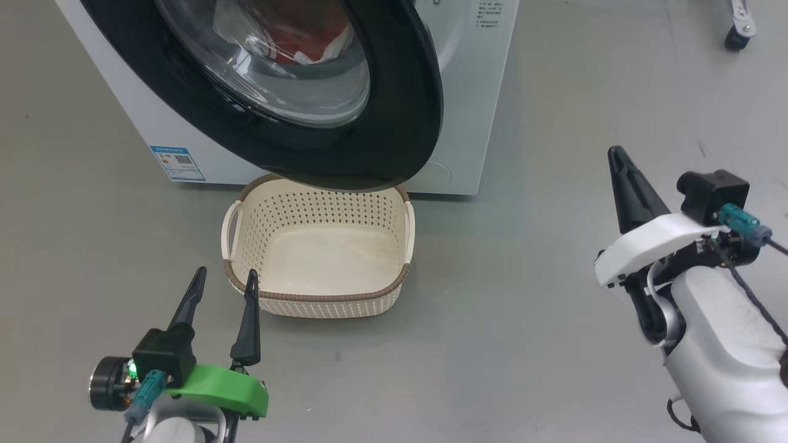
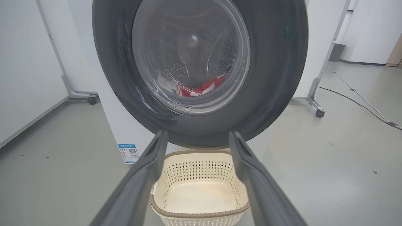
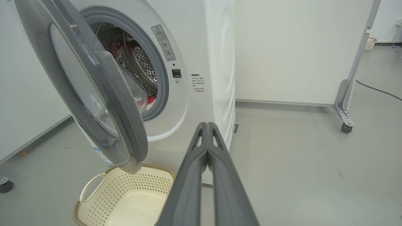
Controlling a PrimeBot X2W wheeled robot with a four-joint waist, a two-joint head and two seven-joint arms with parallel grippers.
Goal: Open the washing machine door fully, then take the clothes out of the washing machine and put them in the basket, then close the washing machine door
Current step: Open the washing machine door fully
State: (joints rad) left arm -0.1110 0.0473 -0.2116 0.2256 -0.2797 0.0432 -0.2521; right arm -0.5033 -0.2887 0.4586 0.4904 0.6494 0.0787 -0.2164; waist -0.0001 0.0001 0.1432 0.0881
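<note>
The door is swung partway out from the washer, not yet fully open, so the opening is half blocked and the door's lower rim hangs over the basket. The basket is set on the floor just in front of the washer, below the opening, presumably so garments can be dropped straight in. The clothes lie low inside the washer's drum, glimpsed red through the glass. The left gripper is held before the washer, fingers spread wide and aimed at the door. The right gripper is kept off the washer's front corner, on the robot's right, fingers pressed together on nothing, about to open.
</note>
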